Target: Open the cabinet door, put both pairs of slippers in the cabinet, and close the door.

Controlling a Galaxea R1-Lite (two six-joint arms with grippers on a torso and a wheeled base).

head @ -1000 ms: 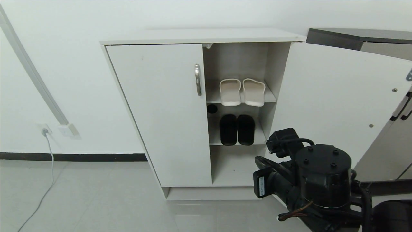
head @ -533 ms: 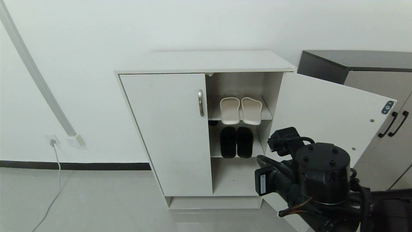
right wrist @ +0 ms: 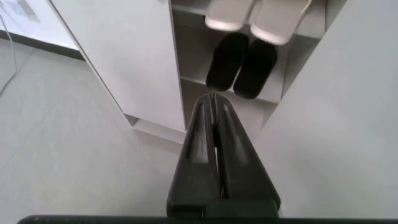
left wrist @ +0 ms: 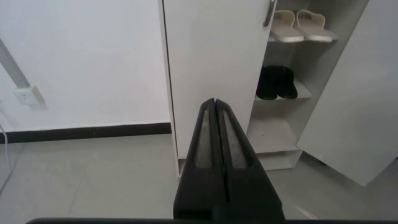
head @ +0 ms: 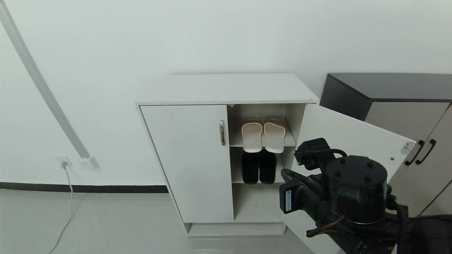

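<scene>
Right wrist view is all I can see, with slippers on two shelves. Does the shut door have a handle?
Observer: Yes. The shut door has a metal handle on its inner edge, level with the white slippers.
Operator: What's past the open door?
Observer: A dark cabinet with two black handles stands there against the wall.
Operator: And my other claw?
Observer: The left claw is shut, with nothing in it.
</scene>
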